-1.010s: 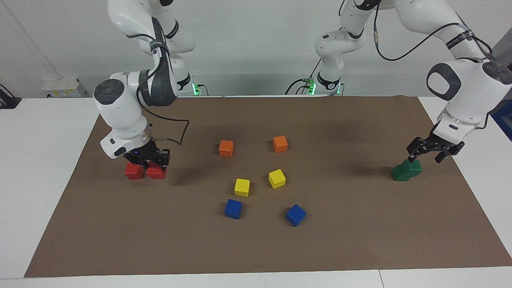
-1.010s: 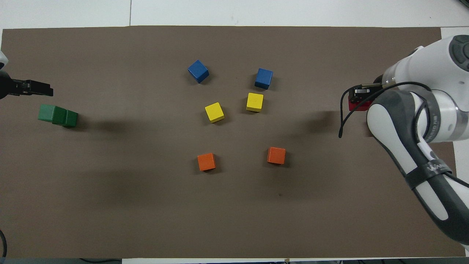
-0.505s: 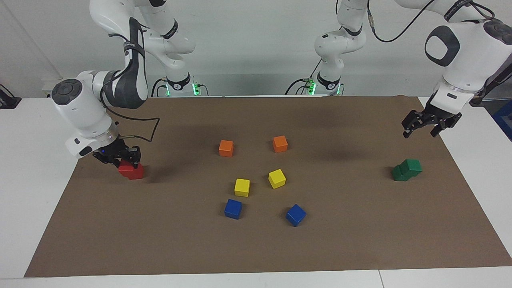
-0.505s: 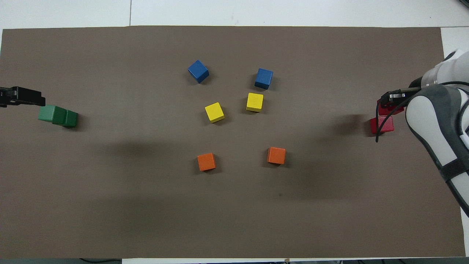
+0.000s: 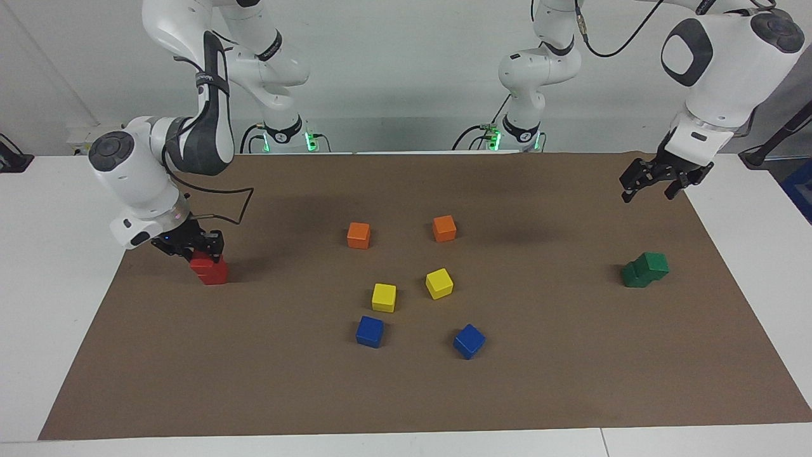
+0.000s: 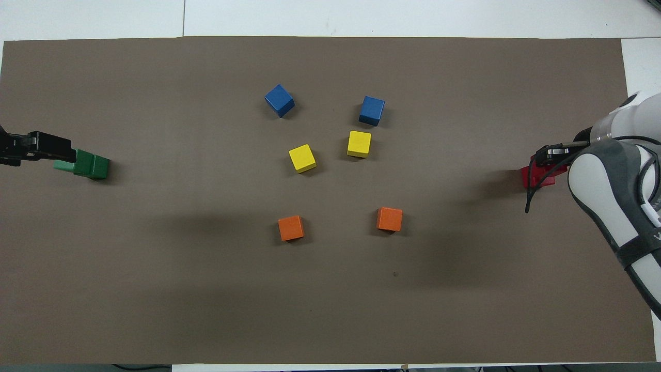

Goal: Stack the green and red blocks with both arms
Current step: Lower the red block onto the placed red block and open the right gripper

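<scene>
Two red blocks (image 5: 211, 275) are one above the other, not yet stacked, near the right arm's end of the brown mat (image 5: 406, 393). My right gripper (image 5: 204, 255) is shut on the upper red block (image 6: 537, 176), which is still held above the lower one. Two green blocks (image 5: 645, 269) touch each other near the left arm's end. The one closer to that end looks slightly raised, and whether it rests on the other green block (image 6: 94, 167) I cannot tell. My left gripper (image 5: 648, 192) hangs open and empty, high over the mat's edge. In the overhead view the left gripper (image 6: 51, 150) covers part of the greens.
Mid-mat lie two orange cubes (image 5: 358, 235) (image 5: 444, 228), two yellow cubes (image 5: 384, 297) (image 5: 439, 283) and two blue cubes (image 5: 370, 331) (image 5: 469, 341). The white table (image 5: 57, 209) surrounds the mat.
My right gripper carried one red block toward its end of the table and now holds it over the other red block. My left gripper rose up and away from the green blocks.
</scene>
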Motion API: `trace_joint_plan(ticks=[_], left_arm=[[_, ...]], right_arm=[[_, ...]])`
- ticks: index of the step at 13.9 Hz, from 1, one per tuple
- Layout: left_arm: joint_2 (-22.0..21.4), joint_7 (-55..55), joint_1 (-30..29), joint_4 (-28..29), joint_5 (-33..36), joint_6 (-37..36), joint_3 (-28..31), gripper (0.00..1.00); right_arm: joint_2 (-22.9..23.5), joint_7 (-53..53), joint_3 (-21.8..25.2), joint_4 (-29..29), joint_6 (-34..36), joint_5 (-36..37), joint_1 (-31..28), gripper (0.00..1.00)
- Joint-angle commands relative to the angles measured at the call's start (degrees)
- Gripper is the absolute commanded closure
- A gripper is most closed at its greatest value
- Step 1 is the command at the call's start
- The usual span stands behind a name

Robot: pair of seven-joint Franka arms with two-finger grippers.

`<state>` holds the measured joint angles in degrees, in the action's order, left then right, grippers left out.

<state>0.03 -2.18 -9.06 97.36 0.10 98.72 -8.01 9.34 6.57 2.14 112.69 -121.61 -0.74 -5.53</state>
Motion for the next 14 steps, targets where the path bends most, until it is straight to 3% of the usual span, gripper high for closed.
trace_joint_plan(ticks=[1,6,14], left_arm=[[-2.05,0.78,2.64,0.64,-0.55,-2.47,1.59,0.00],[-3.37,0.60,3.52,0.90,-0.63,-5.90,1.68,0.00],[-4.07,0.78,6.16,2.22,-0.72,-5.03,3.52,0.00]], right_arm=[[-2.31,2.22,-0.56,3.50,-2.58,-0.58,-1.32,0.80],[-3.01,5.47,-0.56,5.61,-4.16,-0.58,-2.47,0.80],[-3.89,5.56,-0.56,7.72,-4.43,-0.58,-3.26,0.80]])
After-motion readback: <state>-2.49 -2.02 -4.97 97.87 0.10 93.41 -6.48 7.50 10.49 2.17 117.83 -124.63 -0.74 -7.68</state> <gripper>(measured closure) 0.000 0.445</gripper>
